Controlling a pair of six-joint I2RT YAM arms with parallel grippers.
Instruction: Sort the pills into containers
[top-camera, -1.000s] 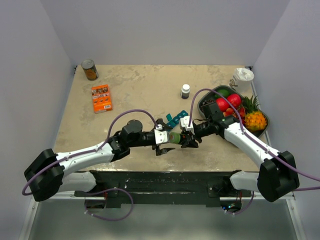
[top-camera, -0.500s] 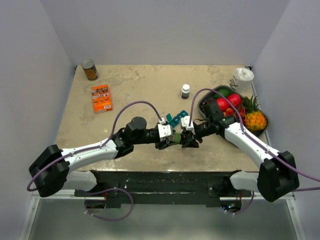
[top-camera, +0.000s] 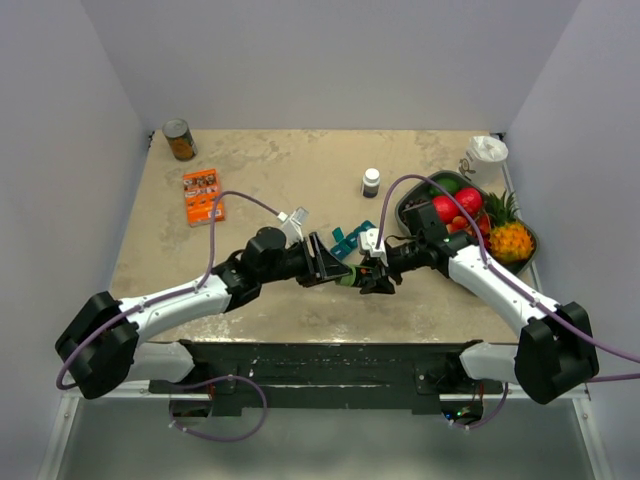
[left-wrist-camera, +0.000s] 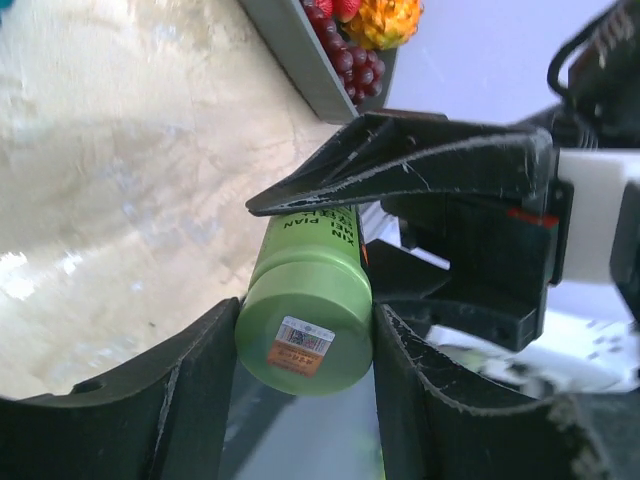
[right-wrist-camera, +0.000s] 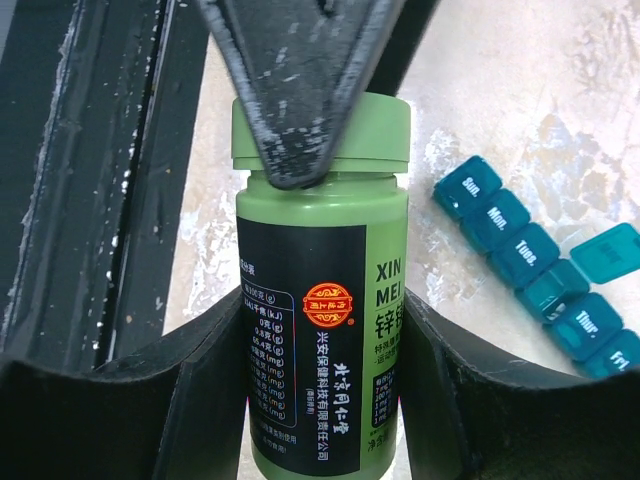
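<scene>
A green pill bottle (top-camera: 351, 275) with a black label hangs just above the table centre, held between both arms. My right gripper (right-wrist-camera: 320, 400) is shut on the bottle's body (right-wrist-camera: 320, 340). My left gripper (left-wrist-camera: 305, 350) is shut on its green cap (left-wrist-camera: 305, 330), and one of its fingers (right-wrist-camera: 300, 80) lies over the cap in the right wrist view. The containers (right-wrist-camera: 540, 270), a teal strip of day-labelled compartments, lie on the table just beyond the bottle (top-camera: 350, 238), with one lid (right-wrist-camera: 605, 255) standing open. No loose pills show.
A grey fruit tray (top-camera: 402, 212) stands at the right, behind my right arm. A small dark bottle with a white cap (top-camera: 371, 182) stands mid-back. An orange box (top-camera: 203, 195) and a tin can (top-camera: 180, 140) sit at the back left, and a white object (top-camera: 487, 155) at the back right.
My left gripper came in from the left and shut on the bottle's cap. Its wrist has since rolled round. The right arm and the bottle stayed put.
</scene>
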